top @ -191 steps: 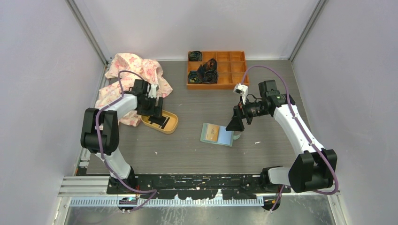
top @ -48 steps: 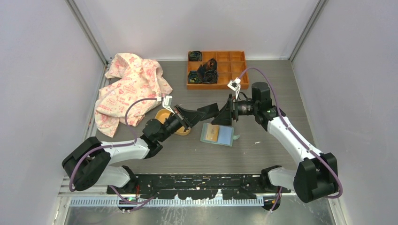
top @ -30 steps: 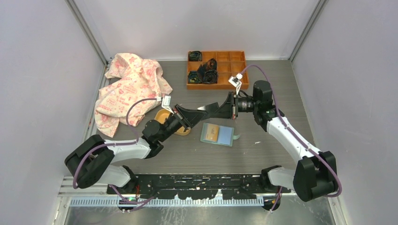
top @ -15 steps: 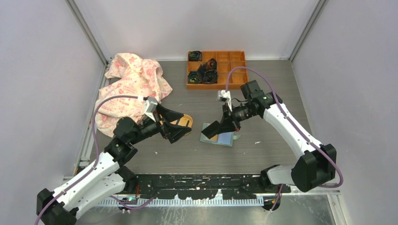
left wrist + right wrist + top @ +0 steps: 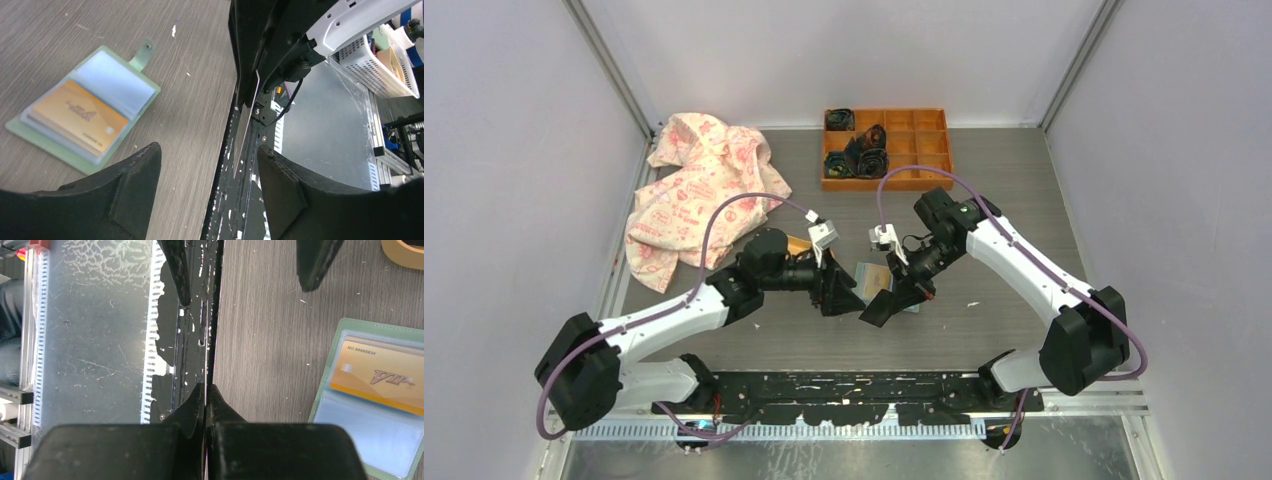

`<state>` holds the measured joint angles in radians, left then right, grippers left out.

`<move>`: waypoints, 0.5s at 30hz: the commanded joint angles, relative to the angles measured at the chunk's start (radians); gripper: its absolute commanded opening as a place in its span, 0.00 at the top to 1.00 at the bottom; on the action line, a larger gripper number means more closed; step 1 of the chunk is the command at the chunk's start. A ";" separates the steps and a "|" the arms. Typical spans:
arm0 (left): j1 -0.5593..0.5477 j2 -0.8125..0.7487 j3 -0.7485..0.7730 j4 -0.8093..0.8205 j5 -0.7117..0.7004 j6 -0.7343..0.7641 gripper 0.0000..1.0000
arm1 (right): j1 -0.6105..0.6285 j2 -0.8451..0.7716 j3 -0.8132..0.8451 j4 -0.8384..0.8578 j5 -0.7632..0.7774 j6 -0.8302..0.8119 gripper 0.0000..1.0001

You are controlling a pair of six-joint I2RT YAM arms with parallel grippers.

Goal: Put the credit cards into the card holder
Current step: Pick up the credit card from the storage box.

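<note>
The mint-green card holder (image 5: pixel 80 117) lies open on the table with an orange credit card (image 5: pixel 75 117) in its clear sleeve. In the top view, both grippers partly cover the card holder (image 5: pixel 871 277). My right gripper (image 5: pixel 206 387) is shut on a thin black credit card (image 5: pixel 246 125) held edge-on above the table's front part. My left gripper (image 5: pixel 207 185) is open. The card's lower end hangs between the left jaws without touching either. The two grippers meet just in front of the holder, left gripper (image 5: pixel 842 300) beside right gripper (image 5: pixel 876 310).
A pink patterned cloth (image 5: pixel 699 185) lies at the back left. An orange compartment tray (image 5: pixel 929 150) with dark items stands at the back centre. A yellow-orange dish (image 5: pixel 797 243) sits behind my left arm. The table's front edge and black rail (image 5: pixel 844 385) are close below the grippers.
My left arm has swung from beside the dish to the centre, its open jaws now around the card's end. The right gripper has moved forward off the holder with the card.
</note>
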<state>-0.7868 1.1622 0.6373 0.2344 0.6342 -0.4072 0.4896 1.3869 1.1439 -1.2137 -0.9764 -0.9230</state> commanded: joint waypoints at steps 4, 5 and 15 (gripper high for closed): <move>-0.044 0.114 0.060 0.245 0.093 -0.020 0.32 | 0.011 0.005 0.048 -0.018 0.004 -0.032 0.99; -0.053 0.125 0.061 0.253 0.093 -0.021 0.32 | 0.012 0.006 0.048 -0.018 0.004 -0.030 0.99; -0.081 0.215 0.107 0.255 0.108 -0.050 0.99 | 0.012 0.009 0.048 -0.009 0.002 -0.014 0.99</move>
<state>-0.8654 1.3685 0.6903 0.4088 0.7177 -0.4477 0.4957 1.3972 1.1534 -1.2194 -0.9573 -0.9367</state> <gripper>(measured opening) 0.187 0.042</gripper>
